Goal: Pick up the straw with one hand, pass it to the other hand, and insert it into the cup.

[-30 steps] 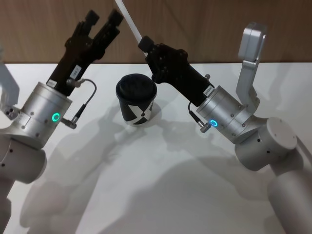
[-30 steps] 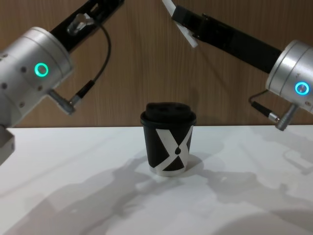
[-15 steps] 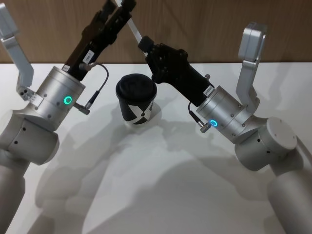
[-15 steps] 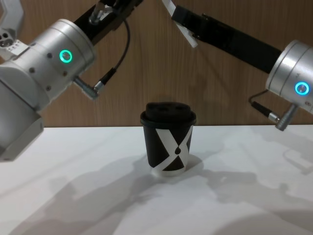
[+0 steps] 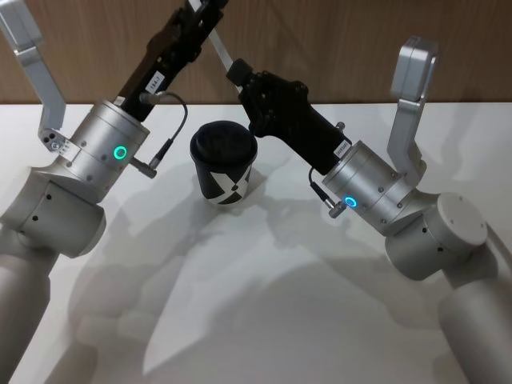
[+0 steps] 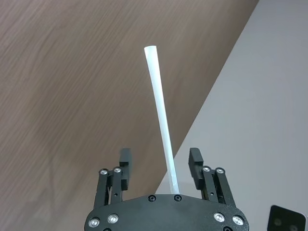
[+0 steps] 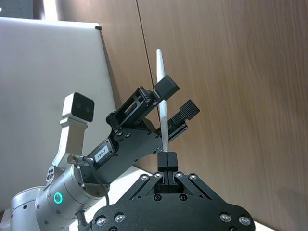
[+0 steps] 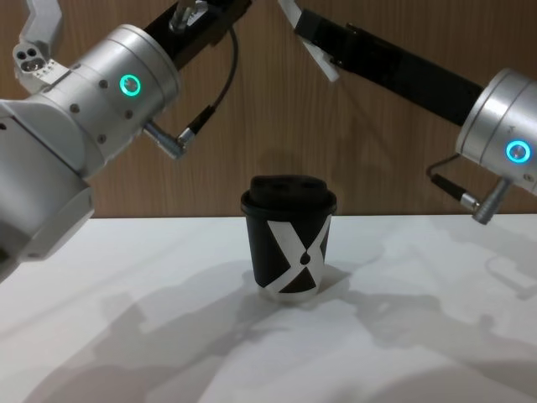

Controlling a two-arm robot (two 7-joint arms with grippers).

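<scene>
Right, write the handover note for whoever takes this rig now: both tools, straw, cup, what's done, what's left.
The right tool is shut on the straw, holding it raised in the air above the cup.
The left tool is open, with a finger on either side of the straw, not gripping it.
The cup stands upright on the table between the arms, lid on.
Done: straw picked up and presented for the pass.
Left: close the left tool, release the right tool, insert the straw into the cup.
</scene>
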